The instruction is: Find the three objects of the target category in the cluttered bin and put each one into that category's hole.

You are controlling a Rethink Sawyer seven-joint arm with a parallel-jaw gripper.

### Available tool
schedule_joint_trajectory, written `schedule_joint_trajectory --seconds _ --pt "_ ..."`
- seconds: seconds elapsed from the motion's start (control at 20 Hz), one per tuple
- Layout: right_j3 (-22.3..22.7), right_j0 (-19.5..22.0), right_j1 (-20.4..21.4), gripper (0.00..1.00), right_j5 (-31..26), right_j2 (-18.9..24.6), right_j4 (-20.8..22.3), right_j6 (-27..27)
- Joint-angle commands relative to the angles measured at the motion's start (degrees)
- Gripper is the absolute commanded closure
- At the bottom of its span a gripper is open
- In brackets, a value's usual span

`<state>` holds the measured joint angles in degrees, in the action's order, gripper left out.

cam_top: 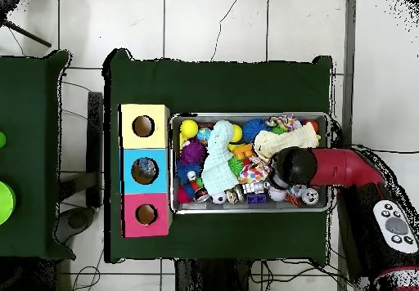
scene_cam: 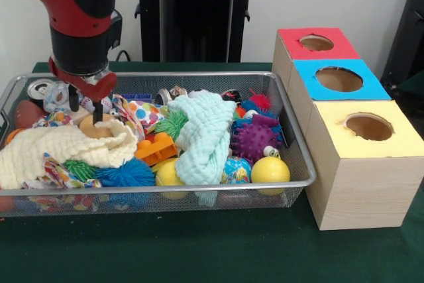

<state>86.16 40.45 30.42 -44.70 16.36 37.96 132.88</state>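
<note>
1. Three bottles: one visible beside the can; others likely buried among toys and cloths in the bin (scene_cam: 291, 187), mid-table (scene_cam: 218, 250).
2. Gripper (scene_cam: 85, 109) hangs at the bin's can end, fingers fully apart, empty, above a tan ball (scene_cam: 93, 127) and cream cloth (scene_cam: 59, 150).
3. Risk: closing here snags cloth, dragging clutter out.

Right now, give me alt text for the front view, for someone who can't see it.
A red and black robot arm lowers its gripper into the left end of a silver wire mesh bin crammed with toys, onto a cream knitted cloth. A mint green cloth lies mid-bin; three wooden boxes with red, blue and yellow holed tops stand right.
</note>
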Motion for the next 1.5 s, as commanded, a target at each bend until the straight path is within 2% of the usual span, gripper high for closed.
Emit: schedule_joint_trajectory --seconds 0.05,0.55,0.8,1.1,1.5 --pt "3.59 -0.39 6.38 0.0 -4.22 3.62 1.24 -17.05" --pt "4.54 -1.13 9.86 0.0 -8.02 3.77 0.49 -17.92" --pt "4.65 -0.22 6.67 0.0 -6.88 3.84 1.11 -17.39" --pt "8.49 0.91 6.8 0.0 -4.85 2.53 0.77 -14.56" --pt "8.68 1.38 4.2 0.0 -5.71 2.32 0.83 -14.13"
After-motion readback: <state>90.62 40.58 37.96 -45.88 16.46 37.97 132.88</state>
